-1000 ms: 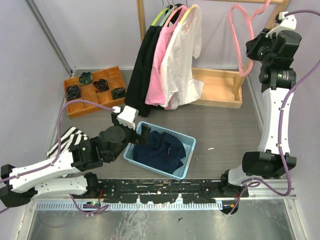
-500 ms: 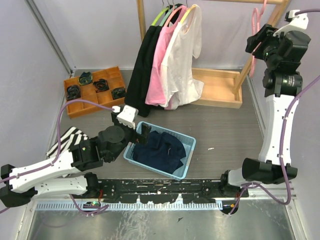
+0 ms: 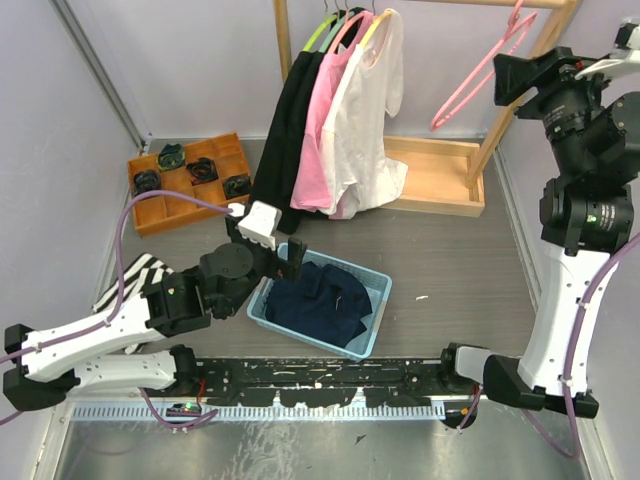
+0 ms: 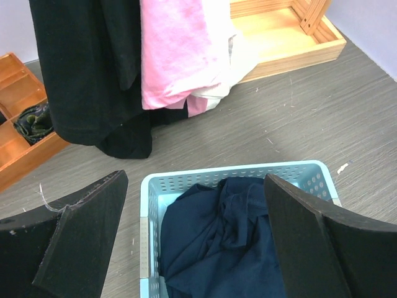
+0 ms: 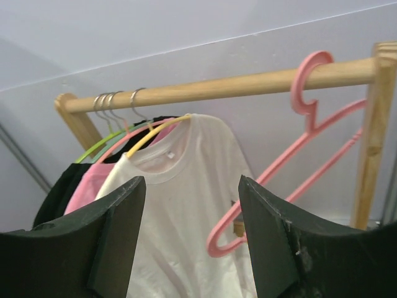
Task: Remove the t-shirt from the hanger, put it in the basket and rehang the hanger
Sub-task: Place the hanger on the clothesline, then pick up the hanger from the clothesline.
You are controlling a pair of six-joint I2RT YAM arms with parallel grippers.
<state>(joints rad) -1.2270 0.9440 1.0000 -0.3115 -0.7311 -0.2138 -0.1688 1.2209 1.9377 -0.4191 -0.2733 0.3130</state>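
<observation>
My left hand [image 4: 198, 242] hovers spread wide, gripping nothing, over the blue basket [image 4: 236, 173] where the navy t-shirt [image 3: 320, 300] lies crumpled. My right hand [image 5: 189, 239] is released too; the pink hanger [image 5: 298, 144] hangs on the rail [image 5: 217, 90] at its 2 o'clock.

I see the navy t-shirt [image 3: 320, 300] crumpled in the light-blue basket [image 3: 378, 315] near the near edge; the bare pink hanger [image 3: 476, 78] hangs tilted at the far-right corner.
</observation>
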